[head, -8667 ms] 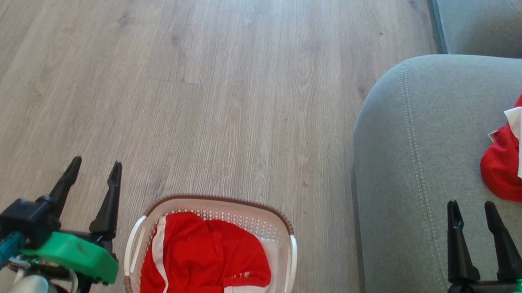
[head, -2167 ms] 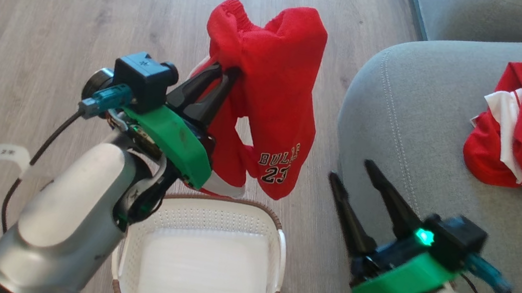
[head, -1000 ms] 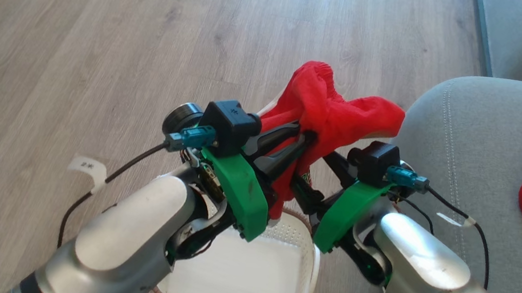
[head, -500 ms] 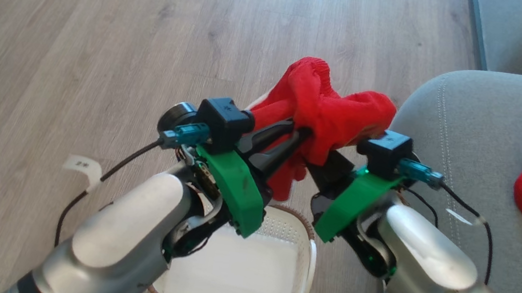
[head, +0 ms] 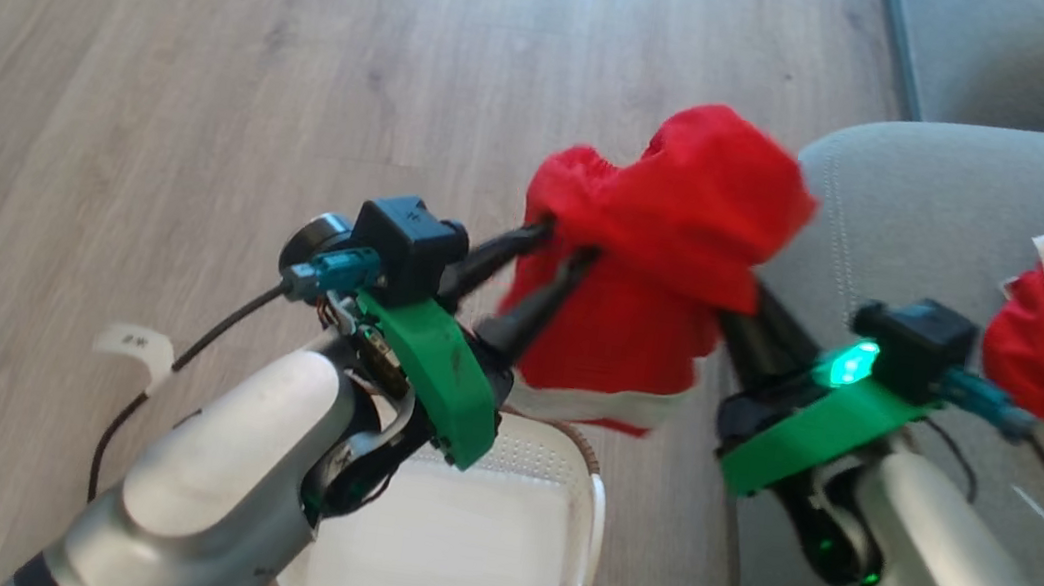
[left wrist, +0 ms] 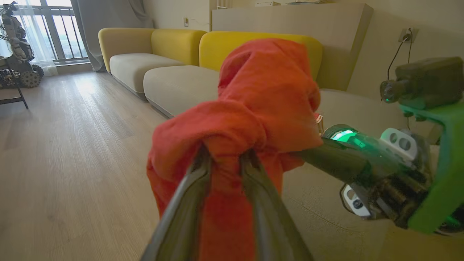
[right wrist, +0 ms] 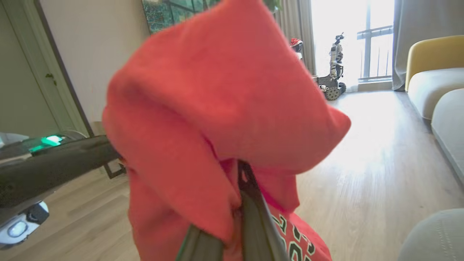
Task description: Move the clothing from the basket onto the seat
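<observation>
clothing (head: pixel 665 241) hangs clamped in right end effector (head: pixel 750 308), beside seat (head: pixel 892 241).

Pale wood-plank floor (head: pixel 212 40), yellow-backed sofa (left wrist: pixel 174 43), bright curtained window (right wrist: pixel 362 43), cream wall (right wrist: pixel 94 47).

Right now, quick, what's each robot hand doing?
Left gripper: open, fingers parted, red garment draped over its tips.
Right gripper: closed, pinching the red garment.
</observation>
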Robot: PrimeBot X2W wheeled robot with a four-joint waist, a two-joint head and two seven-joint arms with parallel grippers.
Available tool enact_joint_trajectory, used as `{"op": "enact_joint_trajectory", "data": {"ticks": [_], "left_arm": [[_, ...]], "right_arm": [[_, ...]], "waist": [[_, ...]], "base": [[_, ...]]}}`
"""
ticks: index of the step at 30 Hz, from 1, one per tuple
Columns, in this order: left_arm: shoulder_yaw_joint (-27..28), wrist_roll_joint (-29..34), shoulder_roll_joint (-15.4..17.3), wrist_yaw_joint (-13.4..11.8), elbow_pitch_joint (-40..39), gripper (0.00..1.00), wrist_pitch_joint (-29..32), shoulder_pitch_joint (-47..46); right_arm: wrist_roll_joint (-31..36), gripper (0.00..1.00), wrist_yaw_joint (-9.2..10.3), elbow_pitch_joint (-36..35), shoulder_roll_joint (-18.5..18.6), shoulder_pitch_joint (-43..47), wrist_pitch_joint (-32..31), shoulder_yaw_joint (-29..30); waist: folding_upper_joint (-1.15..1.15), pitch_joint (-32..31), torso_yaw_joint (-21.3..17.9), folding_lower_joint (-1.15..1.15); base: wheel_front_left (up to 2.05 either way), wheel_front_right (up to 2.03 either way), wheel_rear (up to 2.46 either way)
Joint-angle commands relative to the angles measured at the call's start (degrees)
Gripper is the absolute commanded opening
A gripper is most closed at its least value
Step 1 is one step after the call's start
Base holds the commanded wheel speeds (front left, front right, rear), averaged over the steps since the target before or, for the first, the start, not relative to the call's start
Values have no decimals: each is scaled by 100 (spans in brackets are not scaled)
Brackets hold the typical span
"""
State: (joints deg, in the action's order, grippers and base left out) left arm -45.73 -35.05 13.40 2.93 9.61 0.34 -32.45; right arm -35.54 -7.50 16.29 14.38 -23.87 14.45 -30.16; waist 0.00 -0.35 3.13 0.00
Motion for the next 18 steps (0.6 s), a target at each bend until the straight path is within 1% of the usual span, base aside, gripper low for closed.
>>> {"op": "enact_joint_trajectory", "data": {"ticks": [1, 8, 18], "left_arm": [[248, -61, 105, -50, -182, 100, -56, -242], [185, -50, 150, -59, -295, 100, -55, -187], [151, -29, 254, -59, -384, 100, -126, -139]], "right_arm": [[35, 0, 1, -266, 16, -24, 54, 107], [203, 0, 1, -700, 115, 273, 54, 703], [269, 0, 1, -1314, 237, 622, 54, 1205]], "waist": [[0, 1, -88, 0], [0, 46, -490, 0], [0, 245, -1266, 0]], "base": [[0, 0, 0], [0, 0, 0], [0, 0, 0]]}}
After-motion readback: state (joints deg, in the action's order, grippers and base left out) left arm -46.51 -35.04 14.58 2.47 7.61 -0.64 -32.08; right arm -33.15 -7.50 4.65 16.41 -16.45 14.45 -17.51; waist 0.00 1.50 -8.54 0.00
